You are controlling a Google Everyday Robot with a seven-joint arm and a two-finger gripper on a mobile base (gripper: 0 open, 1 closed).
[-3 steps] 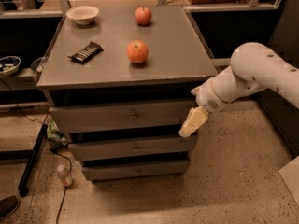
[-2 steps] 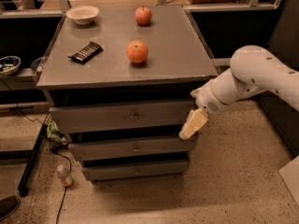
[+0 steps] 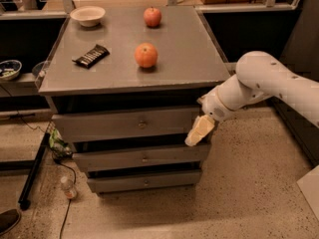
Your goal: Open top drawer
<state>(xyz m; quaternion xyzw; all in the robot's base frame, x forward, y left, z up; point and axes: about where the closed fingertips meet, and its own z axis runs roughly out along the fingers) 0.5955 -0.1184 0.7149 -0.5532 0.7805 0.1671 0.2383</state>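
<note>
Gripper (image 3: pixel 200 131) hangs at the right end of the top drawer (image 3: pixel 114 126), low against the front's right edge, on the end of the white arm (image 3: pixel 259 83) reaching in from the right. From where I stand I cannot tell whether it is spread or closed, and it may be touching the front or just off it.

That drawer is the uppermost of 3 grey fronts under the surface (image 3: pixel 189 59), and it looks shut or very nearly so. Its 1 small round knob (image 3: pixel 142 124) sits at the centre, well left of the gripper.

I'd call this the approach, with no hold on the knob yet. Next, the gripper needs to slide left along the front, line up level with the knob, pinch it, then pull straight toward the near side.
</note>
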